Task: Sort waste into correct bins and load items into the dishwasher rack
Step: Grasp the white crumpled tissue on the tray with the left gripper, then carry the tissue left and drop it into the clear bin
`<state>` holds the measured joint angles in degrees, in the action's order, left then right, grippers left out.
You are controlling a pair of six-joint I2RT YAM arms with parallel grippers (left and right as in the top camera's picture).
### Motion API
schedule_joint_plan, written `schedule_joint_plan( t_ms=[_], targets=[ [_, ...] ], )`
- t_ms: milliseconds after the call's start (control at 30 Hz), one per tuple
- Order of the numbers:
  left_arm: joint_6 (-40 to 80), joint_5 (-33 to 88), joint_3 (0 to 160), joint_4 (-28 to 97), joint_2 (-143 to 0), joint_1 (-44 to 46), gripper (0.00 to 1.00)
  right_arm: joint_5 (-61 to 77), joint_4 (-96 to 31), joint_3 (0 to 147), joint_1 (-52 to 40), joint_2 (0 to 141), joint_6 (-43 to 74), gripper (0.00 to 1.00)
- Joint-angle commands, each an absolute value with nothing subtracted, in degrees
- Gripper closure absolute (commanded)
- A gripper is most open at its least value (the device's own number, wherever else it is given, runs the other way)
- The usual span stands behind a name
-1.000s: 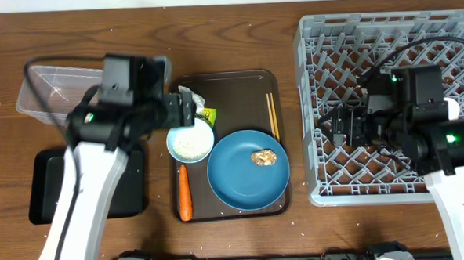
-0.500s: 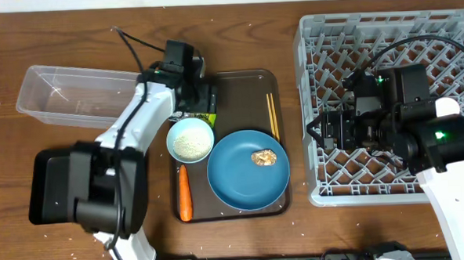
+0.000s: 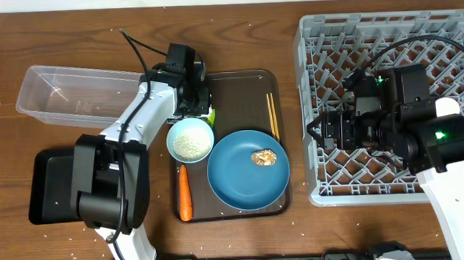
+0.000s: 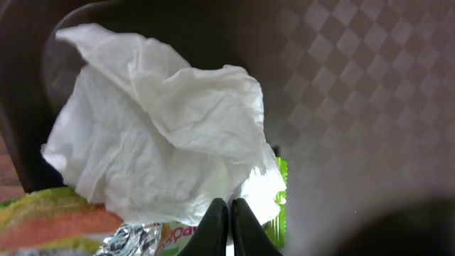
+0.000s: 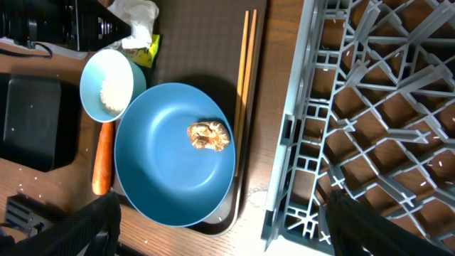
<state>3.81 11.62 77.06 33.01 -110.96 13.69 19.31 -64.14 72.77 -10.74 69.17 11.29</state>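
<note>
My left gripper (image 3: 202,108) hangs over the brown tray's top-left corner, shut, its tips (image 4: 229,222) pinching the lower edge of the white tissue (image 4: 163,135). Under the tissue lies the silvery wrapper with its green-yellow packet (image 4: 135,238). A light blue bowl (image 3: 190,140) of rice stands just below. The carrot (image 3: 184,193) lies at the tray's left edge. A golden-brown morsel (image 3: 264,156) sits on the blue plate (image 3: 248,180). Chopsticks (image 3: 273,116) lie above the plate. My right gripper (image 3: 326,130) is open and empty over the grey rack's (image 3: 322,40) left edge.
The brown serving tray (image 3: 238,87) holds the dishes in the middle. A clear tub (image 3: 66,94) stands at the far left, with a black tray (image 3: 46,185) in front of it. My left arm reaches across between the tub and the tray.
My left arm has swung its gripper onto the tray's top-left corner and the jaws have closed at the tissue. The right gripper has shifted slightly left.
</note>
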Motion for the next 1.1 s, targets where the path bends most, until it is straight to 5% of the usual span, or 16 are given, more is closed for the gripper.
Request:
schedule_joint_plan(
  t_ms=[0, 467, 700, 933, 1067],
  targets=[
    [3.4, 11.3, 77.3, 33.5, -107.3, 13.6, 0.94, 19.7, -64.3, 72.7, -11.7, 69.0, 11.7, 0.16],
    [3.5, 2.3, 77.6, 35.3, -90.5, 12.6, 0.94, 19.7, -64.3, 72.7, -11.7, 69.0, 11.7, 0.15],
    [3.2, 9.0, 76.9, 35.3, -92.3, 13.1, 0.91, 19.7, -64.3, 72.7, -11.7, 69.0, 11.7, 0.15],
    [0.2, 8.3, 76.9, 31.8, -104.7, 16.2, 0.41, 19.7, -66.5, 72.7, -11.7, 69.0, 11.7, 0.15],
    [0.2, 8.3, 76.9, 29.3, -109.1, 16.2, 0.34, 19.7, -67.2, 72.7, -11.7, 69.0, 11.7, 0.14]
  ],
)
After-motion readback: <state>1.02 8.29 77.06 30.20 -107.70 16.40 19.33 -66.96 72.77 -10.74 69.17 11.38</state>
